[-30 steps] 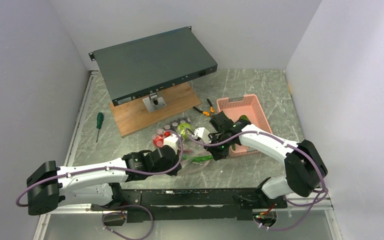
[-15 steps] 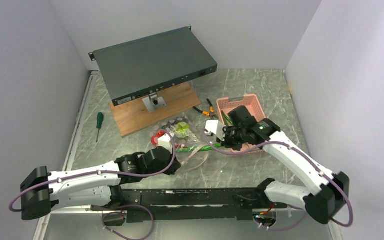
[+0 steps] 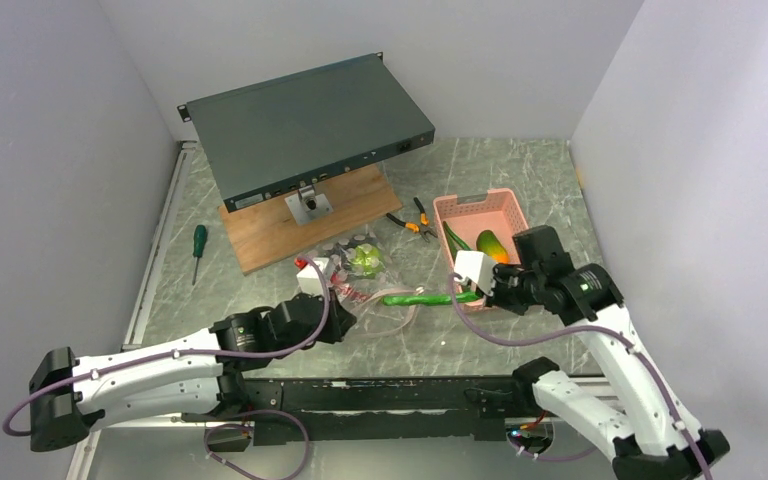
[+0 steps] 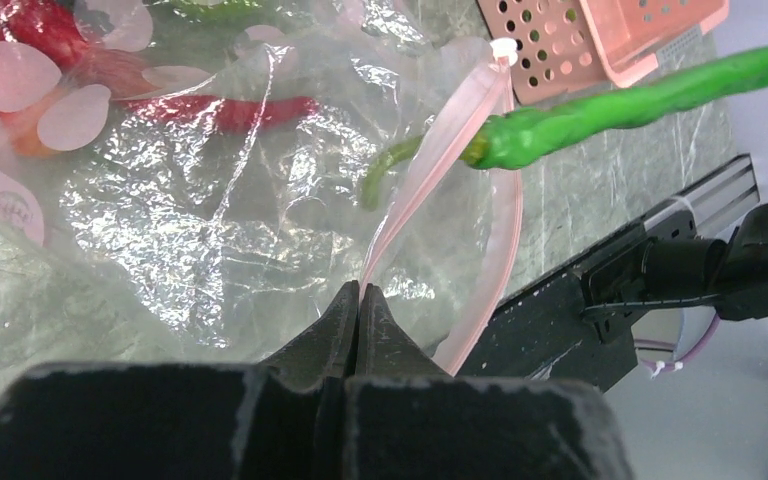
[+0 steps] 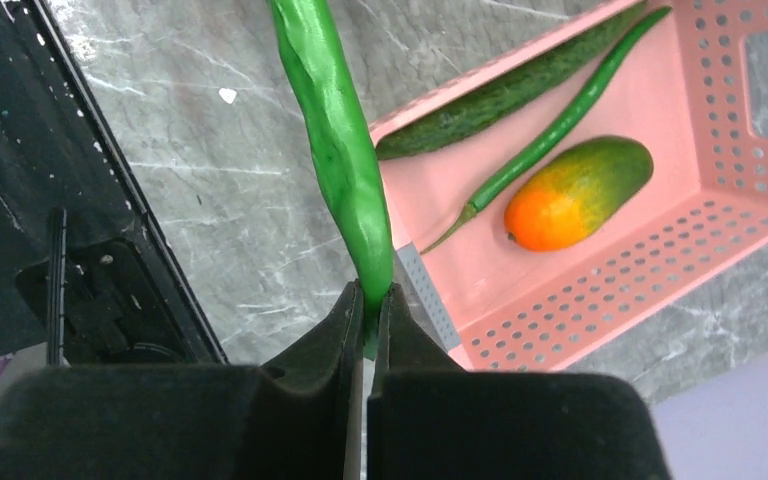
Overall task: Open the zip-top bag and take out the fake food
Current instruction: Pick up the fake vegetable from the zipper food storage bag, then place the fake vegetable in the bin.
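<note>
The zip-top bag (image 3: pixel 365 290) lies open mid-table, clear with pinkish dots (image 4: pixel 210 200). My left gripper (image 3: pixel 343 322) is shut on its pink zip edge (image 4: pixel 358 290). Inside the bag I see a green apple (image 3: pixel 366 260), a red chilli (image 4: pixel 230 108) and red pieces (image 4: pixel 45 25). My right gripper (image 3: pixel 487 296) is shut on one end of a long green pod (image 3: pixel 420 298) (image 5: pixel 335 130), held level above the table between the bag mouth and the pink basket (image 3: pixel 460 204). The pod's far tip (image 4: pixel 500 150) is at the bag mouth.
The basket (image 5: pixel 720 150) holds an orange-green mango (image 5: pixel 578 192), a thin green pod (image 5: pixel 550 135) and a dark green cucumber (image 5: pixel 500 95). Orange-handled pliers (image 3: pixel 410 222) lie left of it. A dark rack unit (image 3: pixel 305 130) sits on a wooden board; a screwdriver (image 3: pixel 198 245) lies far left.
My right gripper has moved right, toward the basket, drawing the green pod out of the bag. My left arm has risen a little, still pinching the bag's edge.
</note>
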`<state>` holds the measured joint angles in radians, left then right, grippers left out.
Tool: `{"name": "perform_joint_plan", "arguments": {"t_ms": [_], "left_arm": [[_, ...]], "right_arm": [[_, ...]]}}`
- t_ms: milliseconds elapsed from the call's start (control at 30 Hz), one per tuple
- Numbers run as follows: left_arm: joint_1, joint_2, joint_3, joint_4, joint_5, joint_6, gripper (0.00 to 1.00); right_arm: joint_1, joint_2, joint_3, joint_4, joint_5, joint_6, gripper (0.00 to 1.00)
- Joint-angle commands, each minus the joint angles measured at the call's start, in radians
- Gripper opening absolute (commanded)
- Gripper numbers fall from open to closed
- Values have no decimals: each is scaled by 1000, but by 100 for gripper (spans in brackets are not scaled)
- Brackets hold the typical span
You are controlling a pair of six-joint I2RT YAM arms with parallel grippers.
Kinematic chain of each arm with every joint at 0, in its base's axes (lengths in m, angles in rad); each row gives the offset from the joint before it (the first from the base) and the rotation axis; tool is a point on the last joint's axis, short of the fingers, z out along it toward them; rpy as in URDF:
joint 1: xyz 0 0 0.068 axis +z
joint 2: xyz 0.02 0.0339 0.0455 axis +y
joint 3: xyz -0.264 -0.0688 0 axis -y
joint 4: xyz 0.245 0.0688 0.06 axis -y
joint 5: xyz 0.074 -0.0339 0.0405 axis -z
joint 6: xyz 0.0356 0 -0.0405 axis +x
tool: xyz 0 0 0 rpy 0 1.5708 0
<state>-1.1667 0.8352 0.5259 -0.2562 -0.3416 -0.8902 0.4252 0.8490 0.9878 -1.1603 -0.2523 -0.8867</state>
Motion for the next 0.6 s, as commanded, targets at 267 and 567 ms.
{"name": "perform_joint_plan", "arguments": {"t_ms": [267, 567], "left_arm": [[-4, -33, -19, -54, -126, -95, 0], [-4, -95, -49, -103, -160, -127, 0]], "right_arm": [[-188, -147, 46, -87, -145, -1, 0], [-234, -172, 4, 15, -13, 83, 0]]}}
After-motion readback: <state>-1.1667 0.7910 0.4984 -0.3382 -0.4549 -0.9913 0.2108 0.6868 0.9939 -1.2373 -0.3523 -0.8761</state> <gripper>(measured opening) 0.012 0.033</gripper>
